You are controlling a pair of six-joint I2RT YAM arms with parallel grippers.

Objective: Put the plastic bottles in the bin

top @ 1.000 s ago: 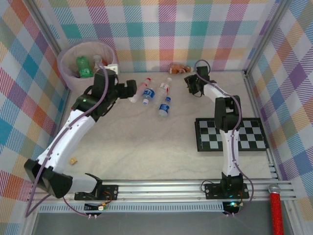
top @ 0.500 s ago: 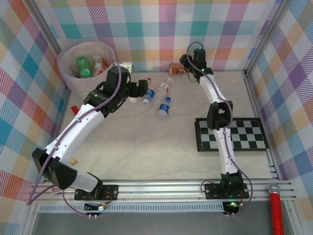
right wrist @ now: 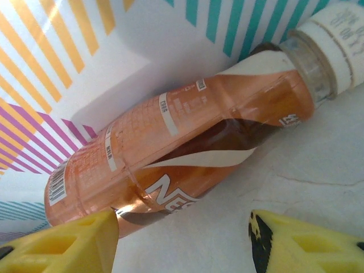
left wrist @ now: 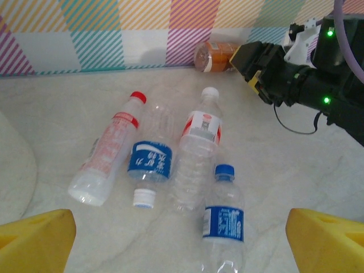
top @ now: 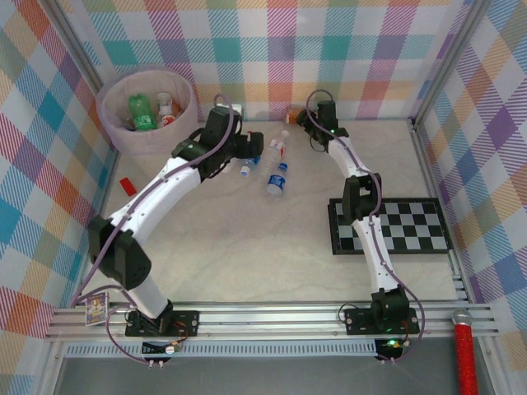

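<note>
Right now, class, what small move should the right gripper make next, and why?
Probably ease forward, then close. The right gripper is open, jaws spread just short of the brown bottle, which lies on its side against the wall, not yet grasped.

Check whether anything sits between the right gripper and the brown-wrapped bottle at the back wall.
Nothing visible does. The right wrist view shows the brown-wrapped bottle lying against the wall just ahead of the right gripper, jaws open, with bare table between.

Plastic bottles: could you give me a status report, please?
Left gripper open at four loose bottles. Right gripper open at brown-wrapped bottle by wall. Bin partly filled. Nothing blocking.
</note>
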